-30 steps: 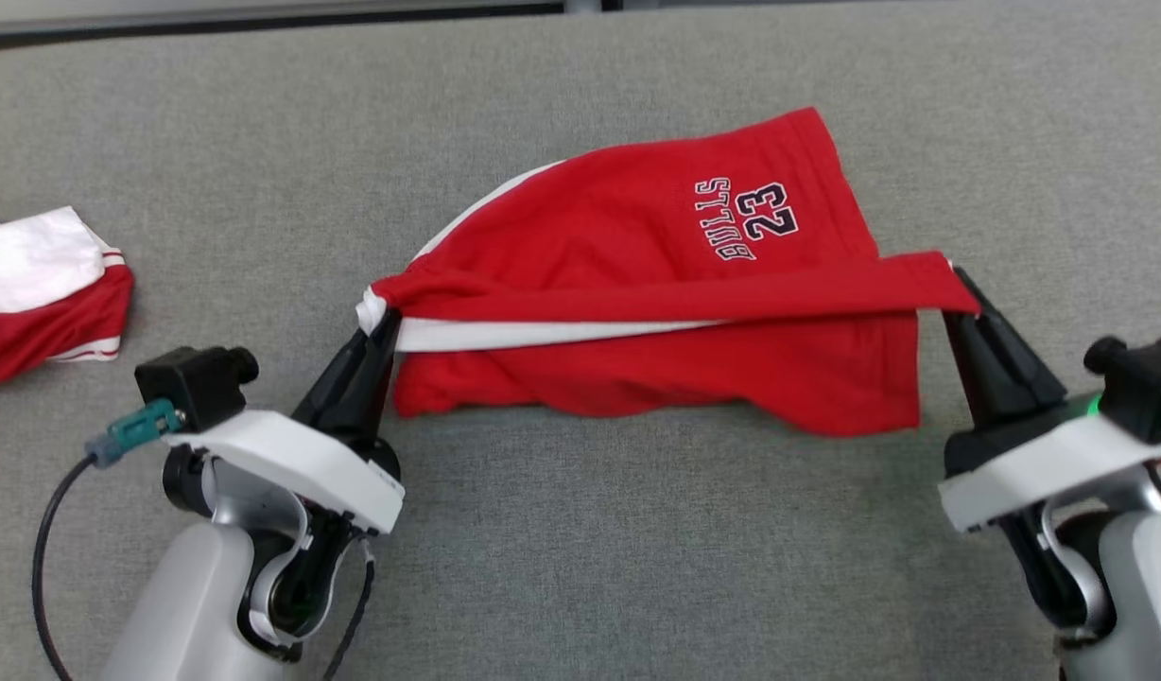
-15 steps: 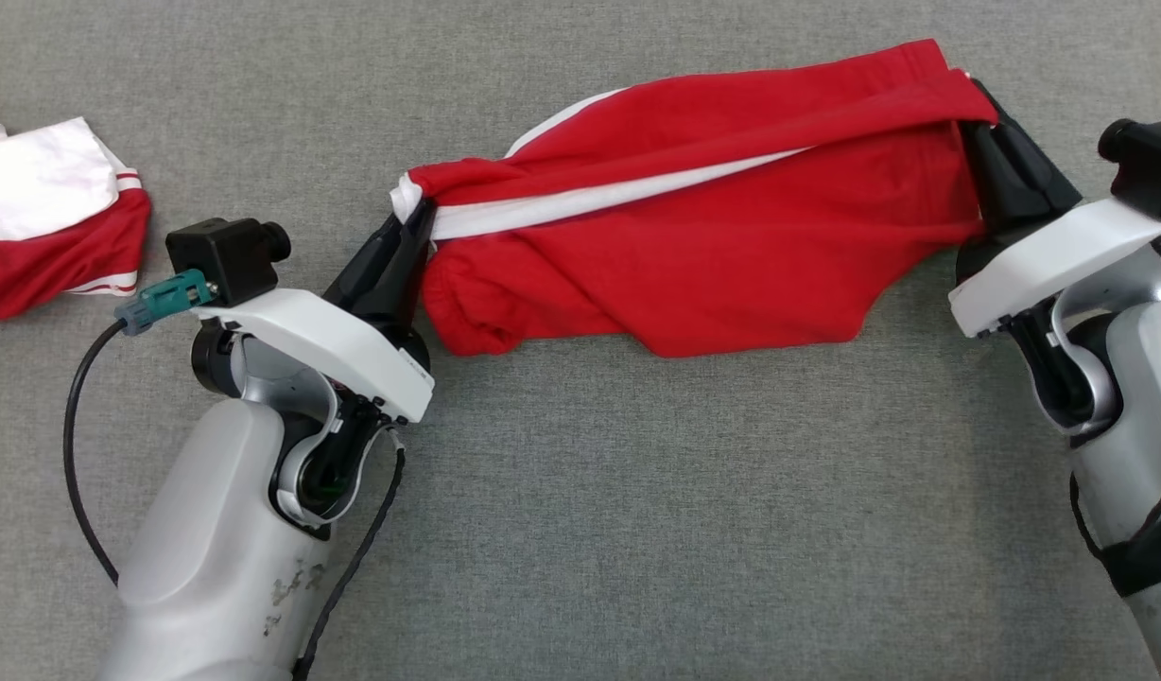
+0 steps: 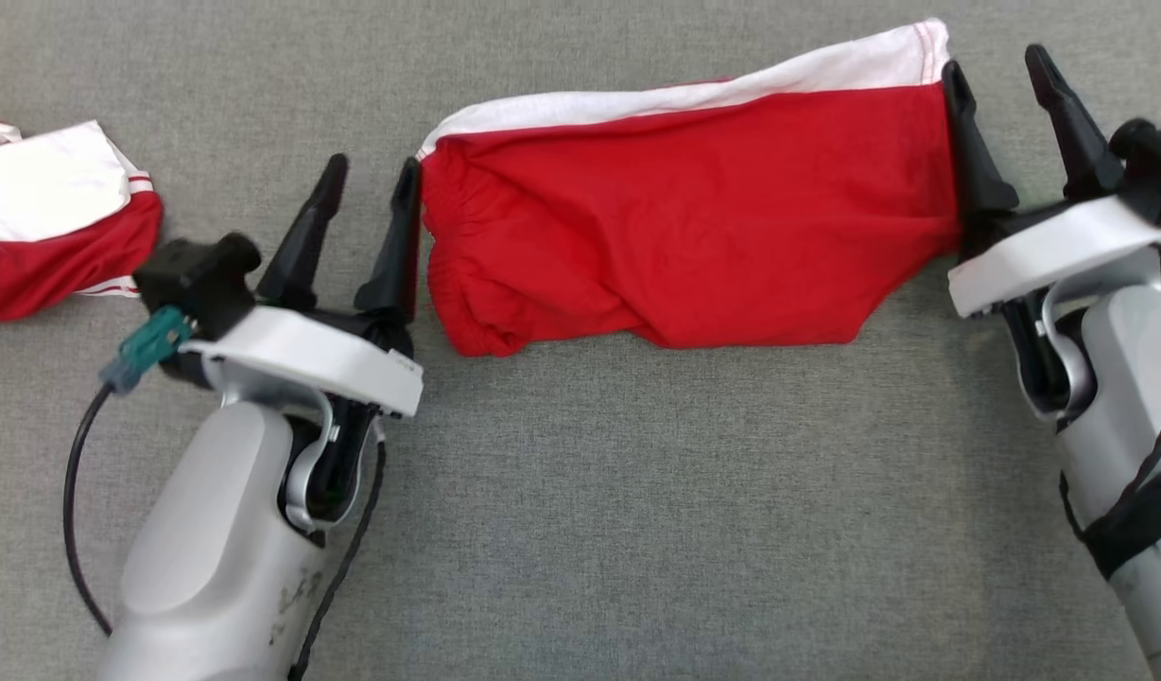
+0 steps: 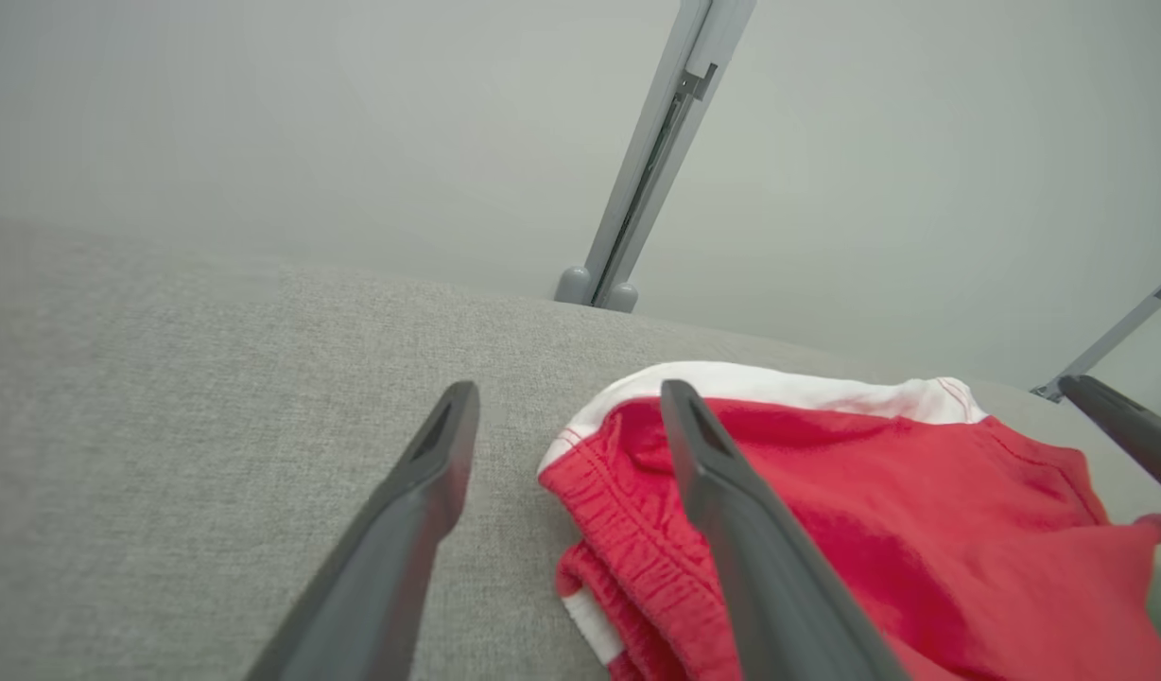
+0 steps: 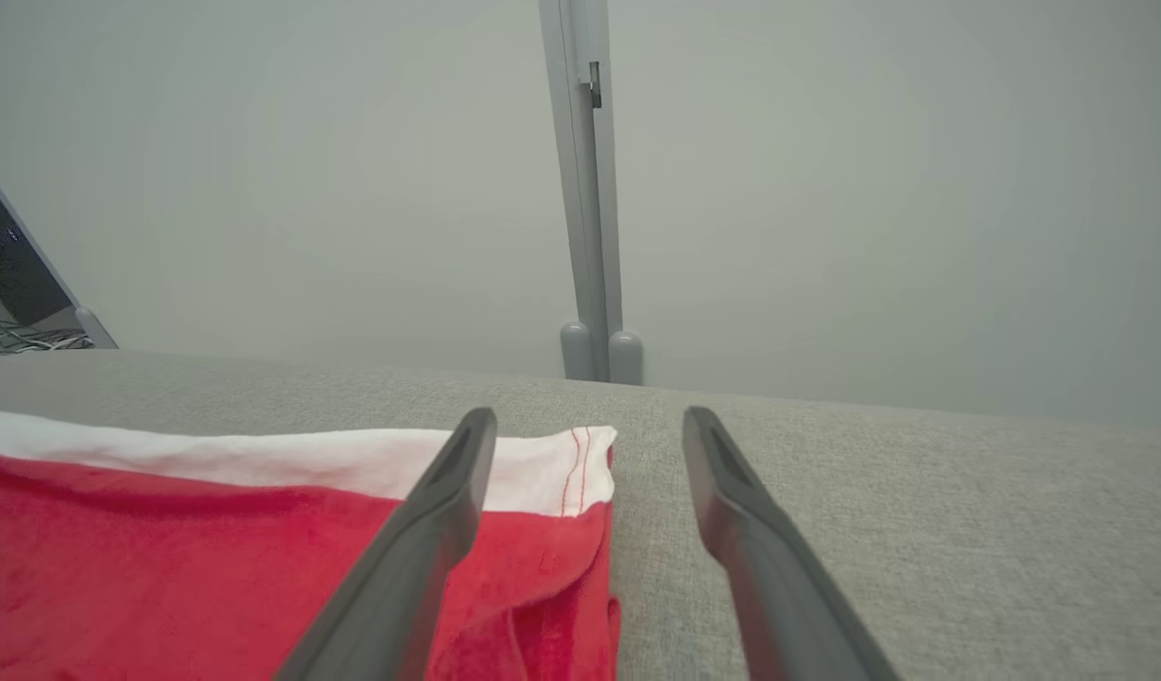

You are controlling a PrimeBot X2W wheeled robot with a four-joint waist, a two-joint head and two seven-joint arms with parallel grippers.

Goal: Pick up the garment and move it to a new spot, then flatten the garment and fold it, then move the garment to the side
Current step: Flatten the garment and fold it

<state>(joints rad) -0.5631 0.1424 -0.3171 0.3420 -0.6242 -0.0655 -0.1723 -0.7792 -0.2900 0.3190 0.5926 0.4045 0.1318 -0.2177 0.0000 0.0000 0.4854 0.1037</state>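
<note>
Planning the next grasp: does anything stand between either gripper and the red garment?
Nothing visible does. The open left gripper and open right gripper sit right beside opposite ends of the red garment on the grey table.

Two garments on one grey table [image 3: 580,530]: the red garment [image 3: 694,246], and a second red-and-white garment [image 3: 51,227] well to its left; two grippers, the left gripper [image 3: 374,165] just beside its left end, the right gripper [image 3: 992,59] at its right end; two dark fingers [image 3: 306,236] on each; one black cable [image 3: 68,511] left of it.
</note>
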